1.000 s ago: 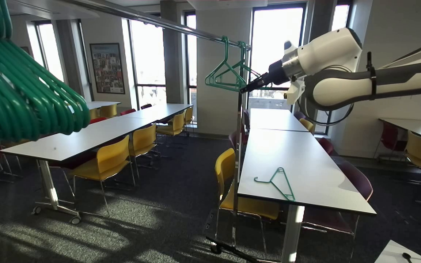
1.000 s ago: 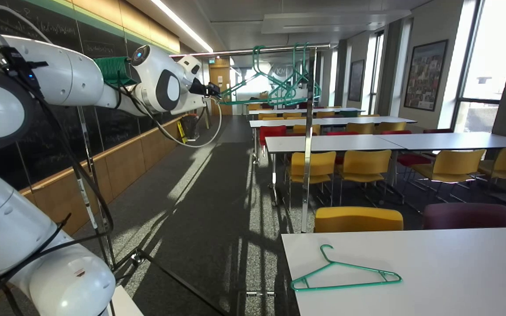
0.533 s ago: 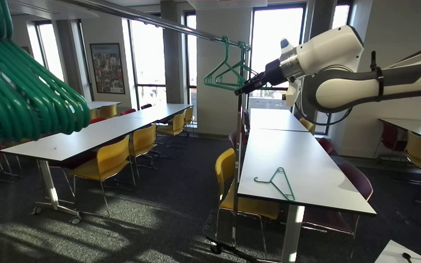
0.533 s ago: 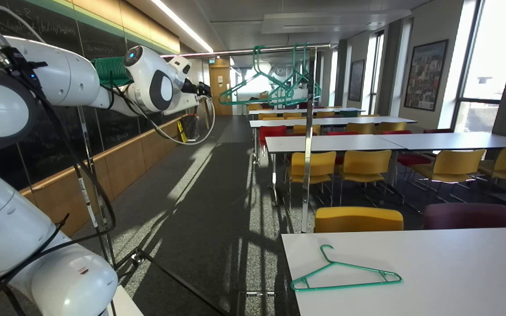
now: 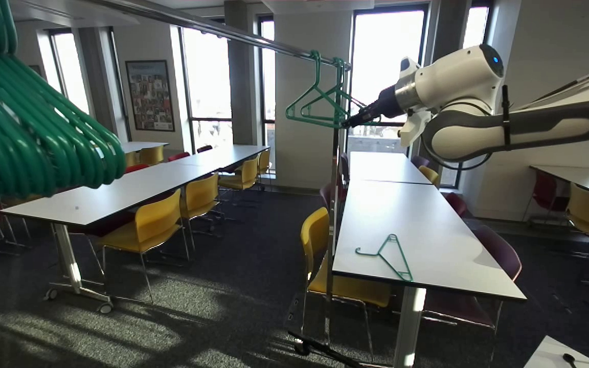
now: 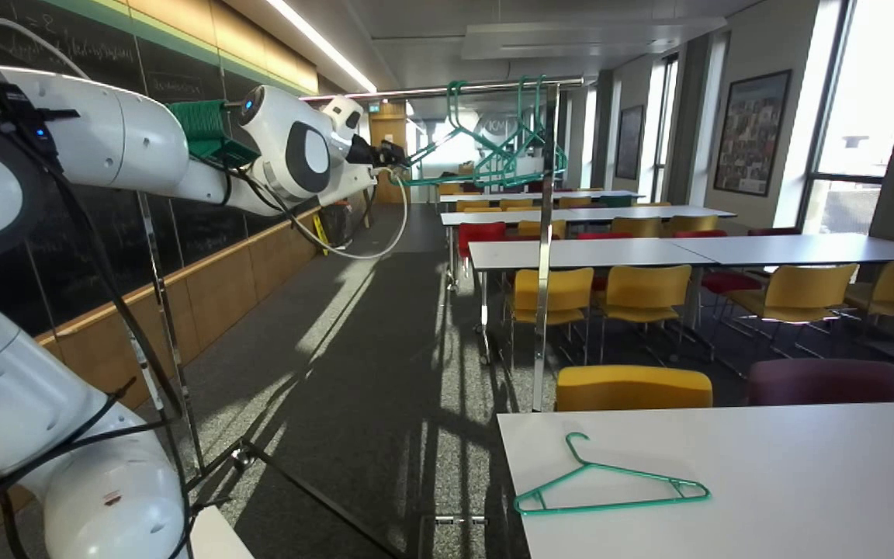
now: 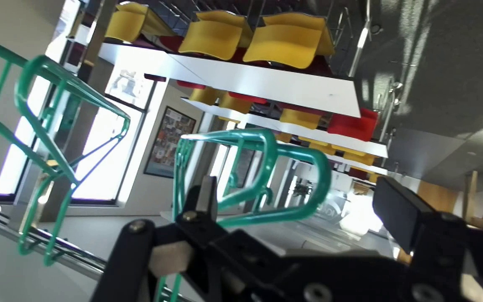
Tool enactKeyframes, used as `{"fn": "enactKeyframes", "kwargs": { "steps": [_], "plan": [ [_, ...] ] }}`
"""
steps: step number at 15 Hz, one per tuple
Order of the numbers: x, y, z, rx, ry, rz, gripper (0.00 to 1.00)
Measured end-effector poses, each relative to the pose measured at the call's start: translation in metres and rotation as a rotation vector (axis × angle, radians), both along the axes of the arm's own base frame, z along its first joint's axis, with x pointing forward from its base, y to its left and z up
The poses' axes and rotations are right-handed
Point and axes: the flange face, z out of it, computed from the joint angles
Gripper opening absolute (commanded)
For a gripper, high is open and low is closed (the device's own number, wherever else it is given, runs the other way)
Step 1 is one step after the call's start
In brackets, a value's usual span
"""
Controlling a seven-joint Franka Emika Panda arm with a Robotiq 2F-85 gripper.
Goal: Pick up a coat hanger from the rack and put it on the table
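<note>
As I moved in on the rack (image 5: 274, 45), my spread hand (image 7: 299, 188) framed the ends of two hangers (image 7: 271, 156) there, ungripped; a grip seemed next, though it might catch both.

In both exterior views my arm (image 6: 117, 128) is white with dark-grey panels (image 5: 535, 125). In an exterior view I see black cables (image 6: 67, 449) strapped along it, a pale cable (image 6: 360, 257) looping at five o'clock from the wrist (image 6: 280, 128), a blue light (image 6: 249, 103) at ten. My pincer (image 7: 298, 201) is black with round metal screws (image 7: 189, 216).
</note>
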Motion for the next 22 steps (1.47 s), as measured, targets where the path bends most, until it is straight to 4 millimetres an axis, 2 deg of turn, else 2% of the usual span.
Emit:
{"fn": "enactKeyframes", "kwargs": {
  "steps": [2,4,13,22],
  "plan": [
    [0.006,-0.006,-0.006,0.008,0.001,-0.060,1.00],
    [0.010,-0.003,-0.012,0.016,0.004,-0.091,1.00],
    [0.002,0.060,-0.016,-0.002,-0.021,-0.057,1.00],
    [0.004,0.077,-0.009,-0.024,-0.043,-0.043,1.00]
  ]
}}
